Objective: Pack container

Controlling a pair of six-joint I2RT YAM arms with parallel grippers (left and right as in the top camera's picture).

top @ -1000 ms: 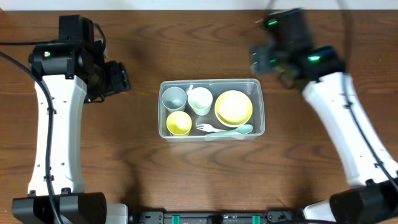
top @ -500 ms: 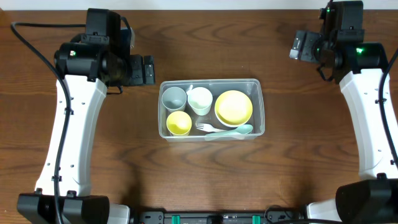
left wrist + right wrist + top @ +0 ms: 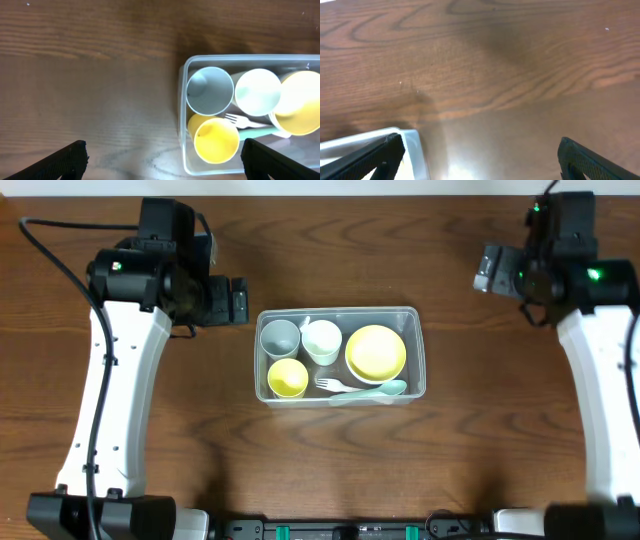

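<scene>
Left arm stretches up our bench, wrist bent inward, jaws spread wide and empty, hovering near the left end of the container. We find it at mid-bench, between both arms. Right arm reaches up too, jaws wide, empty, well apart from it.

One clear container was counted. Three cups were counted inside it: one grey-blue cup, one white cup and one yellow cup. One yellow bowl, one white fork and one pale green spoon were also counted
</scene>
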